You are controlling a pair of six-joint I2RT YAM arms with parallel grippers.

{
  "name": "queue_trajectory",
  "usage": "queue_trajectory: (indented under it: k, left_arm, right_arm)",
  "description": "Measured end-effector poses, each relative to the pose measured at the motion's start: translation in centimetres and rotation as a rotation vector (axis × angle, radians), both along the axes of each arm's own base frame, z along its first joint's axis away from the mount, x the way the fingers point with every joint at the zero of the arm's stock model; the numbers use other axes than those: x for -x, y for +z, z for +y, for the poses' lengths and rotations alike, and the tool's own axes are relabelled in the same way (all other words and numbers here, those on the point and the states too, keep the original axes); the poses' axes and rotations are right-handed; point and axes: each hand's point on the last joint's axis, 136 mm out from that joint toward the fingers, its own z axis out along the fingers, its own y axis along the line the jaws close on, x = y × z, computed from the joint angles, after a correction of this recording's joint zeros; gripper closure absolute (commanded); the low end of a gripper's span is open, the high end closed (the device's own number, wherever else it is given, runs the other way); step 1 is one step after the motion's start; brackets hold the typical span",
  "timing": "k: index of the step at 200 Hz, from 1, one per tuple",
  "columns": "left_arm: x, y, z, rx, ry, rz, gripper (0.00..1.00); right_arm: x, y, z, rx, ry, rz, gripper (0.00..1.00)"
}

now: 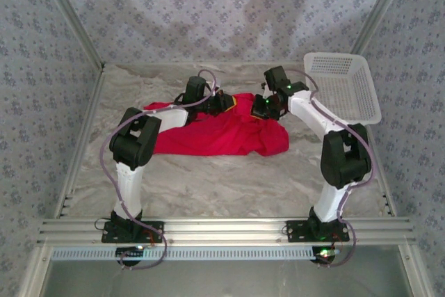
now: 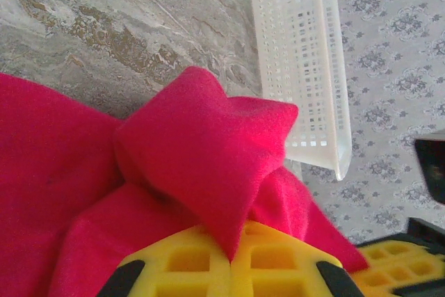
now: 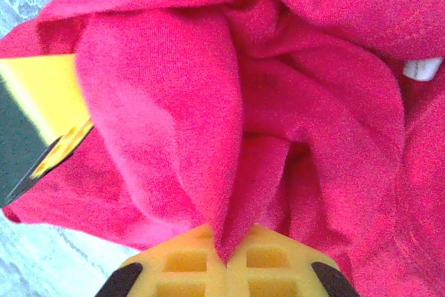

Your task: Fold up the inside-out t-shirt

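One red inside-out t-shirt (image 1: 215,137) lies bunched on the bench (image 1: 208,193), spreading from under two claws toward the arm bases. The left claw (image 2: 231,259) pinches a peak of its cloth. The right claw (image 3: 226,259), just beside it, pinches another fold. One white basket (image 1: 344,85) sits right of the right claw. The bench is marbled grey and the walls (image 1: 208,5) are floral-patterned.

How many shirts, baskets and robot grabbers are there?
T-shirts: 1, the red t-shirt
Baskets: 1, the white basket
Grippers: 2, the left gripper and the right gripper
Total: 4
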Motion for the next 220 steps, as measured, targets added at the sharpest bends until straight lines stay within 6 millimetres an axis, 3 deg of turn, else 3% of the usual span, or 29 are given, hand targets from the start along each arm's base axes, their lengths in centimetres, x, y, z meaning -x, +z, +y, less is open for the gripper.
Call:
queue_trajectory:
  k: [34, 70, 83, 101, 121, 130, 137, 168, 189, 204, 220]
  left_arm:
    - [-0.3, 0.7, -0.2, -0.008, -0.007, -0.013, 1.00]
    - [-0.6, 4.2, -1.7, 0.039, -0.051, -0.085, 1.00]
    - [-0.3, 5.7, -2.7, 0.061, -0.076, -0.118, 1.00]
    - [0.1, 6.6, -3.3, 0.071, -0.088, -0.136, 1.00]
    - [0.1, 6.3, -3.2, 0.060, -0.085, -0.129, 1.00]
    - [-0.1, 6.1, -3.0, 0.052, -0.075, -0.127, 1.00]
    - [-0.3, 5.9, -2.9, 0.042, -0.065, -0.126, 1.00]
    - [-0.9, 4.2, -1.8, -0.014, -0.019, -0.090, 1.00]
    - [-1.0, 3.7, -1.5, -0.030, -0.003, -0.077, 1.00]
    - [-1.0, 3.7, -1.6, -0.030, -0.004, -0.078, 1.00]
    - [-0.8, 3.7, -1.8, -0.030, -0.008, -0.077, 1.00]
  right_arm:
    - [0.7, 6.1, -0.4, -0.060, 0.005, -0.065, 1.00]
    - [1.3, 14.7, -0.6, -0.213, -0.004, -0.205, 1.00]
    - [1.5, 16.3, -0.7, -0.254, -0.011, -0.221, 1.00]
    - [1.3, 17.0, -0.9, -0.298, -0.022, -0.216, 1.00]
    - [0.0, 16.4, -1.9, -0.323, -0.059, -0.198, 1.00]
    - [-1.2, 15.7, -2.7, -0.322, -0.093, -0.194, 0.78]
    - [-2.4, 14.8, -3.5, -0.315, -0.126, -0.184, 0.76]
    - [-7.4, 7.4, -7.4, -0.163, -0.256, -0.095, 0.61]
    - [-6.5, 3.4, -7.6, -0.064, -0.255, -0.034, 0.66]
    - [-4.9, 2.2, -6.5, -0.017, -0.216, -0.028, 0.74]
    - [-3.2, 1.8, -5.1, 0.013, -0.152, -0.039, 0.76]
